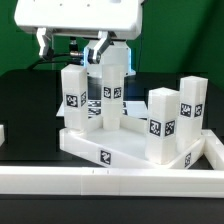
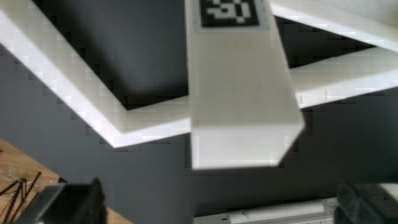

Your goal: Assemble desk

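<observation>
Nearest the exterior camera runs a long white rail (image 1: 110, 183) across the front of the table, with a short return on the exterior view's right. Just behind it lies the tabletop (image 1: 100, 152), upside-down-tray fashion with its raised rim showing, a tag on its front wall. Four legs stand upright from its corners: a front leg (image 1: 162, 125) and a right leg (image 1: 193, 108) on the exterior view's right, a left leg (image 1: 73, 98) on that view's left, and a back leg (image 1: 111, 82) farthest from the camera. Each bears black-and-white tags.

Above the left leg hangs the gripper (image 1: 72, 45), its fingers spread wide and pinching nothing; one finger (image 1: 96, 49) sits close beside the top of the back leg, the other is off toward the exterior view's left. Whether the near finger touches the leg cannot be told. The wrist view looks down along one leg (image 2: 240, 95), its square end close to the lens and a tag at its far end, with the white rails (image 2: 89, 85) forming a corner beneath it and dark table (image 1: 30, 95) showing inside and outside that corner. Dark finger pads (image 2: 71, 200) show at the frame's edges, well apart on either side of the leg's end.

A green backdrop (image 1: 15, 35) fills the rear. The left leg and back leg stand close together, crowding the space beneath the gripper.
</observation>
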Controlling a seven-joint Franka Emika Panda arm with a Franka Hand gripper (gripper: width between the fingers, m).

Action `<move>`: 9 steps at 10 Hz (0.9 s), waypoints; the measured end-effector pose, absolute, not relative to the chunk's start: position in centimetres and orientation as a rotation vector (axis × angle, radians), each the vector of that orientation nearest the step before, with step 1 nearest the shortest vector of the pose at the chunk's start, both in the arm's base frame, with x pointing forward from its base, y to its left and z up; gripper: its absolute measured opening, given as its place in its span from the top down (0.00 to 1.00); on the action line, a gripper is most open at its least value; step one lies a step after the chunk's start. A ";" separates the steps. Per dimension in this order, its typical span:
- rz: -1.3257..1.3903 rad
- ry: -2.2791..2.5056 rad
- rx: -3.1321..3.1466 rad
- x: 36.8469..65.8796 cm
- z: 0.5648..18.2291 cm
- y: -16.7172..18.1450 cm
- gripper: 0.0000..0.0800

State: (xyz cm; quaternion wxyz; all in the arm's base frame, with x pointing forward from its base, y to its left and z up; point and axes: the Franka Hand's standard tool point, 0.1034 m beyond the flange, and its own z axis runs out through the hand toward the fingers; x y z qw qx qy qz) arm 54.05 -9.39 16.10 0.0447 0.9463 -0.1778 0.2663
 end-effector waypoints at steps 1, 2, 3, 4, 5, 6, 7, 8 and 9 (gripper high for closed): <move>0.806 -0.542 2.893 54.0 15.9 -9.4 0.19; 0.771 -0.545 2.914 53.9 15.6 -9.1 0.19; 0.774 -0.545 2.912 53.9 15.7 -9.1 0.19; 0.712 -0.552 2.946 53.8 15.2 -8.8 0.19; 0.570 -0.571 3.013 53.6 14.5 -8.4 0.19; 0.442 -0.592 3.068 53.8 14.4 -8.4 0.19; 0.339 -0.605 3.102 53.9 14.3 -8.5 0.19; 0.213 -0.612 3.132 53.7 14.1 -8.7 0.19; 0.104 -0.621 3.152 53.5 13.8 -8.9 0.19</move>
